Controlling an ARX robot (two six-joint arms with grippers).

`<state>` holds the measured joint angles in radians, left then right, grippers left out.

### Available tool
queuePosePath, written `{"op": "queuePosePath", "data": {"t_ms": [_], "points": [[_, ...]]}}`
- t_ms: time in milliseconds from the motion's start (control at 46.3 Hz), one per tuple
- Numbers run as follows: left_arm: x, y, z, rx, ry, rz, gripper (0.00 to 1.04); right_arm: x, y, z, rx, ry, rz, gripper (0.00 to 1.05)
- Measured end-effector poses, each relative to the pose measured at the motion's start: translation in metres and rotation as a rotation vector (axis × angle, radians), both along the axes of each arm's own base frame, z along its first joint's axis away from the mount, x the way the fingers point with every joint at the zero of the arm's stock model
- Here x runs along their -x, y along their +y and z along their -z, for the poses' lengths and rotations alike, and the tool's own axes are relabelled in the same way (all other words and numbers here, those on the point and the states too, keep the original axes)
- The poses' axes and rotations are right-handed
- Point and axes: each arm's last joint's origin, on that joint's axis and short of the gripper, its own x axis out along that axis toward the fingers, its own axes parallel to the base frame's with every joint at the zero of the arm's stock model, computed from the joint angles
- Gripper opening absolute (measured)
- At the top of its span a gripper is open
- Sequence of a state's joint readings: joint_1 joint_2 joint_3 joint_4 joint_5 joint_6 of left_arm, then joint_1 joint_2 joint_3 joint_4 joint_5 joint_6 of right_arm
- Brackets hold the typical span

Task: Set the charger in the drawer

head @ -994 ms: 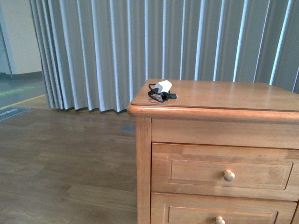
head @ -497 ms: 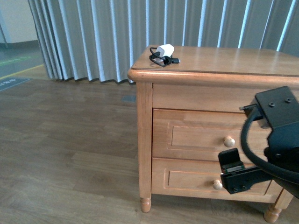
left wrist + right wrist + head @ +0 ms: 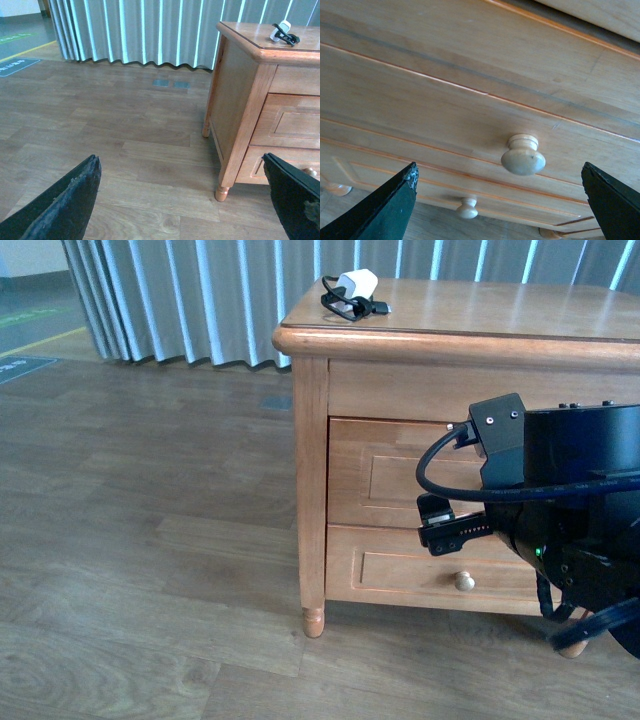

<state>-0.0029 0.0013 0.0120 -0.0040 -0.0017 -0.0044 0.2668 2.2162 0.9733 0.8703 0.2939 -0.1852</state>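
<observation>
Locate the small white block-shaped charger with its thin black coiled cable (image 3: 355, 286) on top of the honey-brown wooden chest (image 3: 310, 490), near the left edge and toward the front. Confirm the wide upper wooden drawer with recessed panel front (image 3: 385, 475) shut. Find its round pale knob (image 3: 522, 156) just ahead of the right claw (image 3: 498, 169), which is spread wide, empty and not touching. Read the left claw (image 3: 180, 159) as equally wide open and empty, above the wood-plank floor (image 3: 125, 125), well apart from the chest. Expect a light, rigid, smooth body and a limp cable likely to trail or snag. Grip across the flat sides of the white block, never by the cable
</observation>
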Motion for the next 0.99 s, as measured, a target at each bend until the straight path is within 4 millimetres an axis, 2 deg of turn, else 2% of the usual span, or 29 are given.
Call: {"op": "queuePosePath", "data": {"t_ms": [216, 475, 864, 994], "points": [[0.0, 0.0, 0.0, 0.0, 0.0, 0.0, 0.99, -0.019, -0.009, 0.006, -0.008, -0.016, 0.03, 0.96], [0.0, 0.0, 0.0, 0.0, 0.0, 0.0, 0.99, -0.021, -0.011, 0.01, -0.011, -0.007, 0.044, 0.96], [0.0, 0.0, 0.0, 0.0, 0.0, 0.0, 0.99, -0.022, -0.004, 0.008, -0.022, -0.022, 0.043, 0.4], [0.0, 0.0, 0.0, 0.0, 0.0, 0.0, 0.99, -0.022, -0.003, 0.007, -0.019, -0.025, 0.049, 0.26]]}}
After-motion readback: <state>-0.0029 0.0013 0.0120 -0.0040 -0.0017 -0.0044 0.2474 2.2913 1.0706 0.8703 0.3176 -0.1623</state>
